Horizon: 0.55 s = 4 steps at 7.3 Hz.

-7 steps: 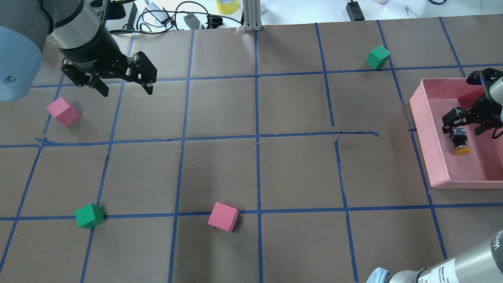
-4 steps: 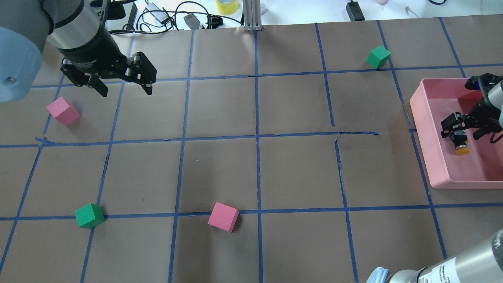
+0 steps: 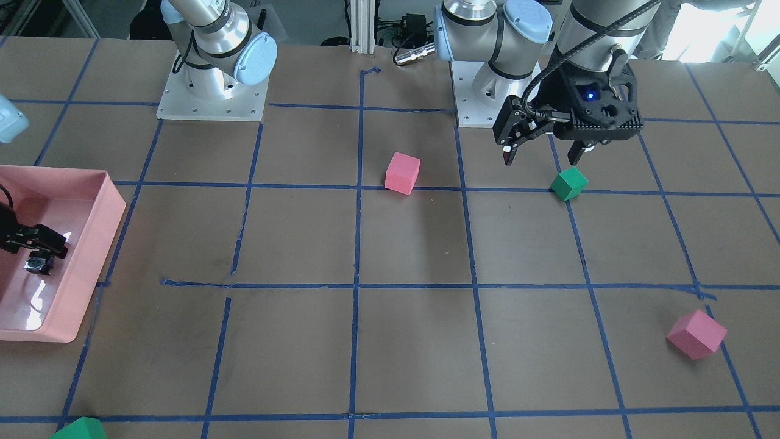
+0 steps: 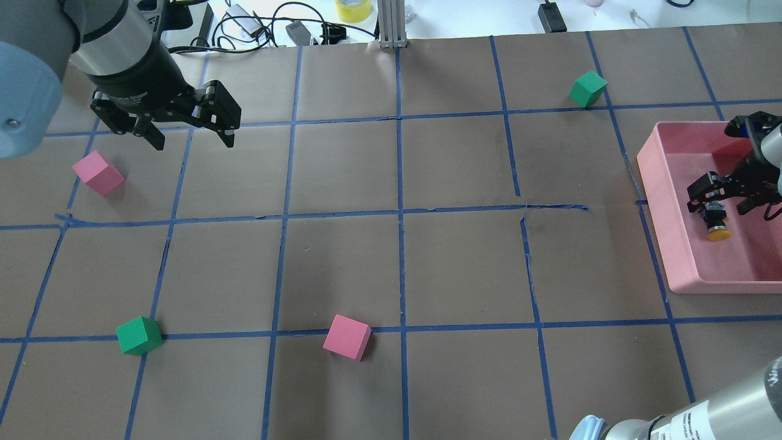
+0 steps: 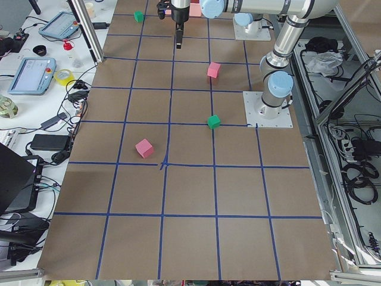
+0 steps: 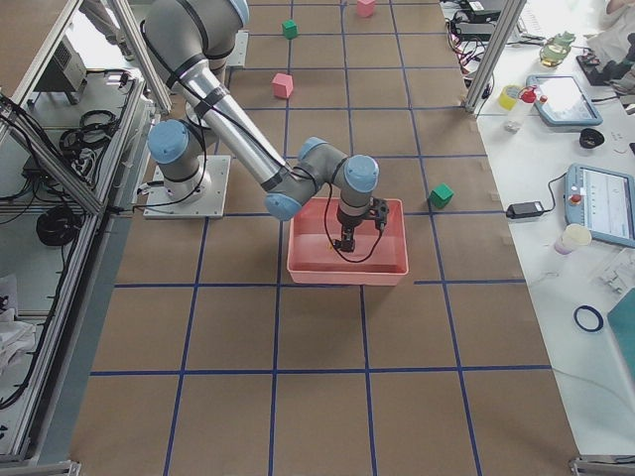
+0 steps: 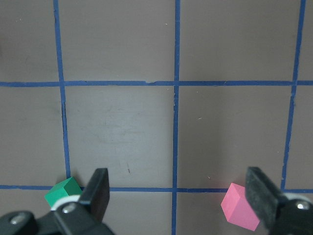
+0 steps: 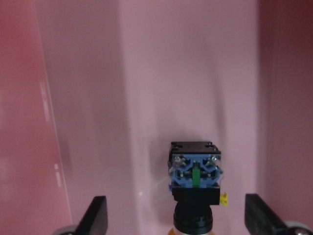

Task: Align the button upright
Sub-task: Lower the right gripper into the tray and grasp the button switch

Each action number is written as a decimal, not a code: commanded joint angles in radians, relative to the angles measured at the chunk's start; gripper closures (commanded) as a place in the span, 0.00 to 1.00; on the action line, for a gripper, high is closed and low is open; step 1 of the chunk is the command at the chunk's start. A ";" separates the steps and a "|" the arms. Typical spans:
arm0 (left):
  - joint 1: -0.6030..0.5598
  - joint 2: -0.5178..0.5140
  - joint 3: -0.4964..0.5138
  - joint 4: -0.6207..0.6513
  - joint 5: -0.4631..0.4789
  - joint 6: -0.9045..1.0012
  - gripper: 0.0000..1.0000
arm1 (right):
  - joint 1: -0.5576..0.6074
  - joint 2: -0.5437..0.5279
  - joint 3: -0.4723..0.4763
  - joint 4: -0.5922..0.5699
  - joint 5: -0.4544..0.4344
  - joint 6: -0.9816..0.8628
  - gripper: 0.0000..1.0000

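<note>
The button (image 4: 715, 222) lies on its side inside the pink tray (image 4: 675, 244) at the table's right edge, its yellow cap toward the robot. My right gripper (image 4: 724, 201) is open and hangs just above it, one finger on either side. In the right wrist view the button (image 8: 195, 186) shows its blue terminal end, between the open fingers (image 8: 98, 215). It also shows in the front-facing view (image 3: 38, 263). My left gripper (image 4: 193, 140) is open and empty above the far left of the table.
Pink cubes (image 4: 98, 173) (image 4: 347, 337) and green cubes (image 4: 139, 335) (image 4: 588, 88) lie scattered on the brown gridded table. The tray's walls (image 3: 91, 256) enclose the right gripper. Cables and a tape roll (image 4: 352, 10) lie beyond the far edge.
My right gripper has come down slightly over the button, still open. The button has not moved. The left gripper has barely shifted.
</note>
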<state>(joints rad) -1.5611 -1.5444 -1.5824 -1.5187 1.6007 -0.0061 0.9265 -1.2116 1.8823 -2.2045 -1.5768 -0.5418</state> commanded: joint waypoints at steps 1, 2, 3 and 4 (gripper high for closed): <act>0.000 0.000 0.001 0.000 0.001 0.000 0.00 | 0.000 0.032 -0.017 -0.018 0.012 0.000 0.01; 0.000 0.000 0.001 0.000 -0.001 0.000 0.00 | 0.000 0.037 -0.021 -0.052 0.014 0.000 0.02; 0.000 0.000 0.004 0.000 0.001 0.000 0.00 | 0.000 0.046 -0.018 -0.060 0.012 0.000 0.02; 0.000 0.001 0.005 -0.001 0.001 -0.002 0.00 | 0.000 0.055 -0.022 -0.066 0.012 0.000 0.06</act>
<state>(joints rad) -1.5615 -1.5445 -1.5792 -1.5189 1.6011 -0.0065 0.9265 -1.1688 1.8632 -2.2579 -1.5645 -0.5414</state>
